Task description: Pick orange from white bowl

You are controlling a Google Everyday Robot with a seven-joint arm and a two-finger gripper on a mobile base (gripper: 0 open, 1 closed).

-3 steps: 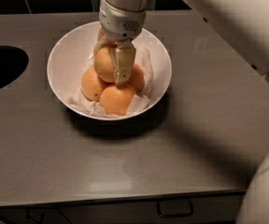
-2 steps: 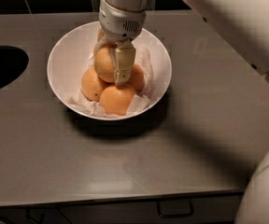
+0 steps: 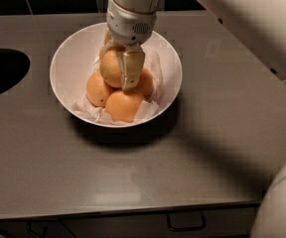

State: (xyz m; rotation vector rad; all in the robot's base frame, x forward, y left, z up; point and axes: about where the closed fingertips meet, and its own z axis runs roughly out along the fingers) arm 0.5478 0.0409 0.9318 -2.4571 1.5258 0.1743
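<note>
The white bowl (image 3: 73,58) stands on the grey counter, lined with crumpled white paper. In it lies the orange (image 3: 111,68), pale yellowish and the largest fruit, resting on top of smaller deeper-orange fruits (image 3: 124,105). My gripper (image 3: 117,69) reaches down from above into the bowl. Its fingers (image 3: 131,68) straddle the orange, one on the right side in plain view, the other behind the fruit at the left. The gripper is closing on the orange, which sits at the top of the pile.
A dark round opening (image 3: 1,72) is cut into the counter at the left. My white arm (image 3: 242,24) crosses the upper right. The counter's front edge (image 3: 133,209) runs along the bottom, with drawer handles below.
</note>
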